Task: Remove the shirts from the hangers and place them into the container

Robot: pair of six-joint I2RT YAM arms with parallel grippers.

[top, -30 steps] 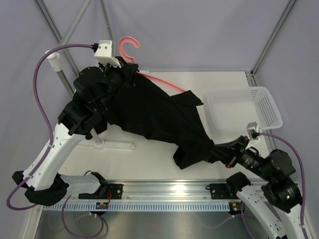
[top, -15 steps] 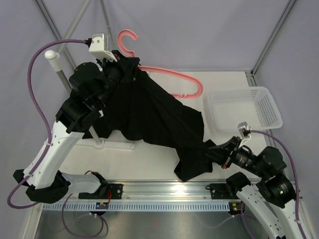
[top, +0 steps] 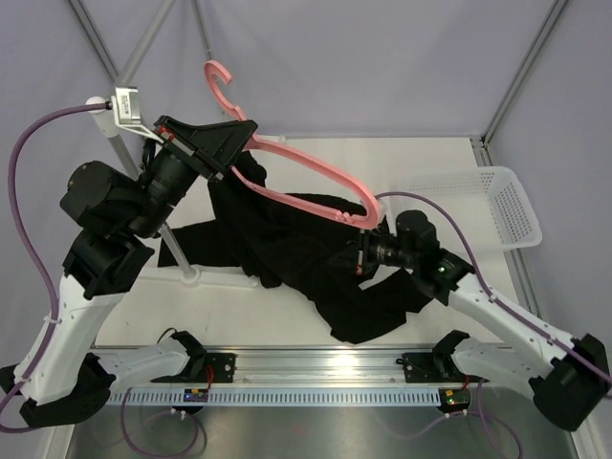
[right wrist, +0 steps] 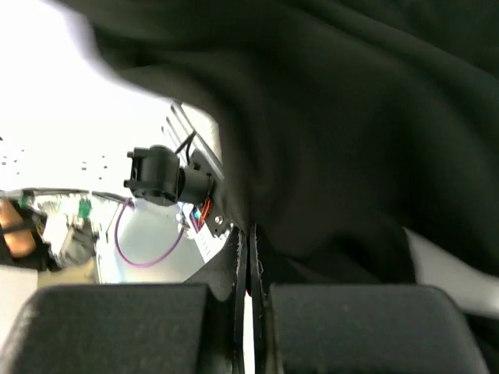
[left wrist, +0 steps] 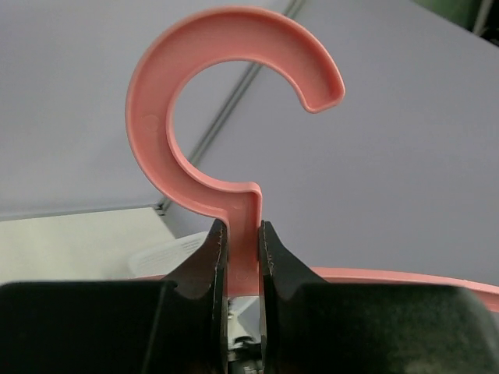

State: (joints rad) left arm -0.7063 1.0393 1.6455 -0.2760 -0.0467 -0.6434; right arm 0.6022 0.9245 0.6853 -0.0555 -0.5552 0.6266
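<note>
Nearest, the right gripper [top: 366, 251], jaws pinched shut on the large black fabric shirt [top: 296, 249] sagging between the arms, should tug steadily toward the white mesh plastic basket [top: 449, 175] while, farther back, the left gripper [left wrist: 242, 234] clamps the neck of the thin pink plastic hanger [left wrist: 146, 109] firm.

On view: 1 black shirt [top: 306, 263], 1 pink hanger [top: 308, 173], 1 white basket [top: 513, 203], 1 left pincer [top: 247, 125], 1 right pincer [top: 357, 256].
</note>
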